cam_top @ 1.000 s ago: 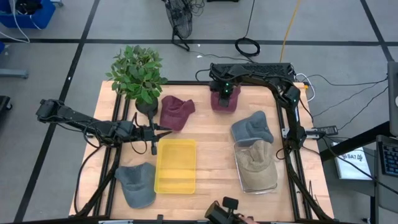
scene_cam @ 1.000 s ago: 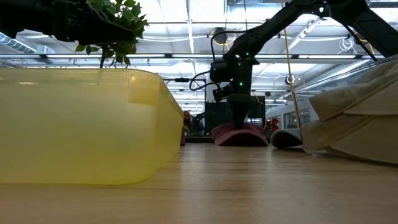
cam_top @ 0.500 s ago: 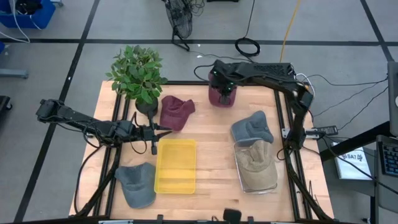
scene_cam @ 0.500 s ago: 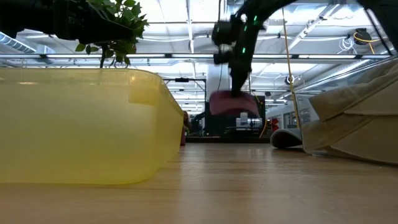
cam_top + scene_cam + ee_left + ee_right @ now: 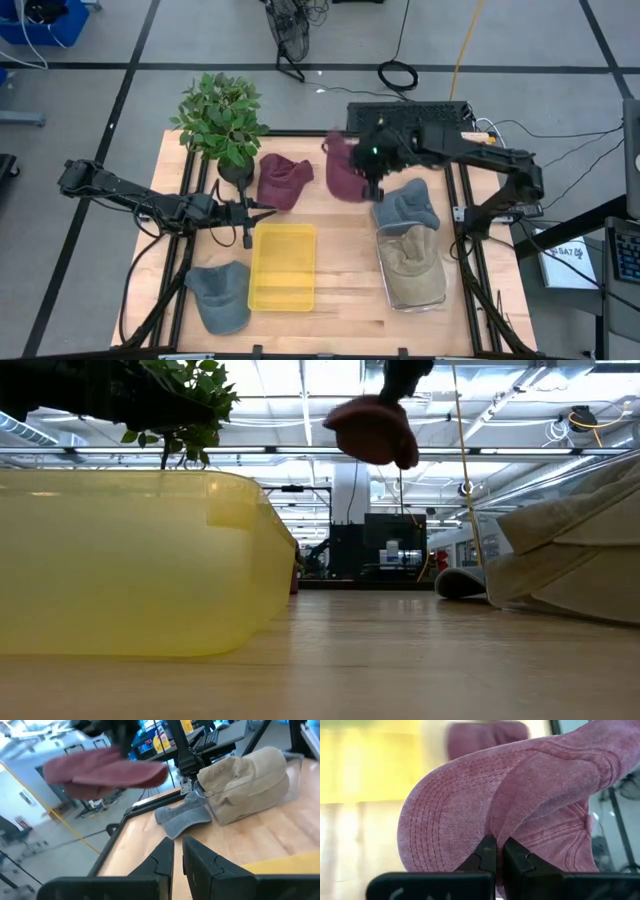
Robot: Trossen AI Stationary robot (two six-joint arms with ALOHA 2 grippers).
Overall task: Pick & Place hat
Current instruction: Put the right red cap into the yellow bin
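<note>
1. My right gripper (image 5: pixel 372 172) is clamped shut on a maroon hat (image 5: pixel 345 170), holding it in the air above the wooden table (image 5: pixel 345 255), between the second maroon hat (image 5: pixel 282 180) and the grey hat (image 5: pixel 405 207).
2. Through the right wrist camera I see the two dark fingers (image 5: pixel 487 855) pinched together on a fold of the maroon hat (image 5: pixel 510 805), its stitched fabric filling most of the view.
3. From table height the maroon hat (image 5: pixel 372 430) hangs well clear of the tabletop, high in the frame, with the room's ceiling lights behind it.
4. My left gripper (image 5: pixel 248 210) waits just beside the far edge of the yellow bin (image 5: pixel 282 265), near the base of the potted plant (image 5: pixel 222 120). Its fingers (image 5: pixel 165 857) stand nearly together with only a narrow slit between them, and they hold nothing.
5. The left wrist camera looks across the table at the lifted maroon hat (image 5: pixel 102 770), the grey hat (image 5: pixel 185 815) lying on the wood, and the tan hat (image 5: pixel 245 777) sitting in a clear container (image 5: pixel 292 780).
6. From above, the tan hat (image 5: pixel 412 262) lies just beside the grey hat on the right side, and a second grey hat (image 5: pixel 220 297) lies near the front left corner, beside the yellow bin.
</note>
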